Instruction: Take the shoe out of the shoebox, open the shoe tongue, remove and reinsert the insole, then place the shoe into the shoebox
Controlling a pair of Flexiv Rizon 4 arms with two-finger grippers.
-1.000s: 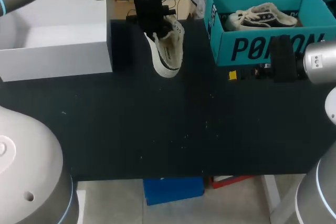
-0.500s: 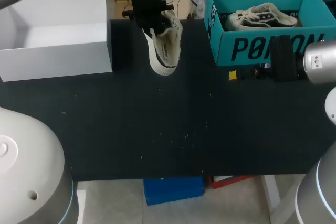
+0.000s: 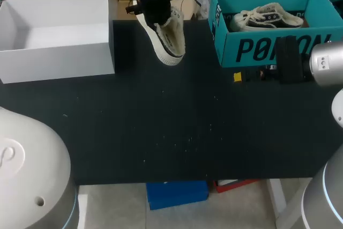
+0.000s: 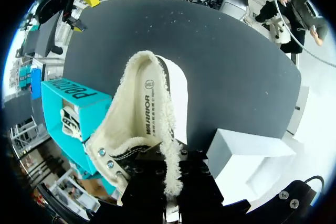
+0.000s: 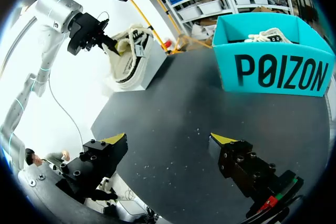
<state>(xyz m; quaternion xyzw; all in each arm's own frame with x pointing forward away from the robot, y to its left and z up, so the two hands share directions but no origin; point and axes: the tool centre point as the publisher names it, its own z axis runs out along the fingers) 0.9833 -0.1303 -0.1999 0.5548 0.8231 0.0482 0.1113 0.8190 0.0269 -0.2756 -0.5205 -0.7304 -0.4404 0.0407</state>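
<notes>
Step in hand: a carry, as I read it. The shoe (image 3: 170, 38) hangs in the air and not in any box. The printed insole (image 4: 147, 109) lies flat inside it, so whether the insole work is done I cannot tell.
Left gripper: the left gripper (image 3: 155, 5) is clamped on the fleecy collar by the lace eyelets, one finger on each side, and carries the shoe's whole weight.
Shoe: heel pointing down and towards me, opening turned up, above the far edge of the table (image 3: 161, 132). It hangs just beside the near right corner of the white box (image 3: 59, 63) and well apart from the teal box (image 3: 268, 46).
White box: open, with nothing showing inside.
Teal box: a second shoe (image 3: 265, 17) already lies in it.
Right gripper: the right gripper (image 5: 173, 139) hovers well above the table in front of the teal box, fingers spread wide, holding nothing.
Next move: if the shoe is going in, it must swing over the white box's wall and come down sole first. If the tongue is next, the shoe must be set down within the free gripper's reach.
</notes>
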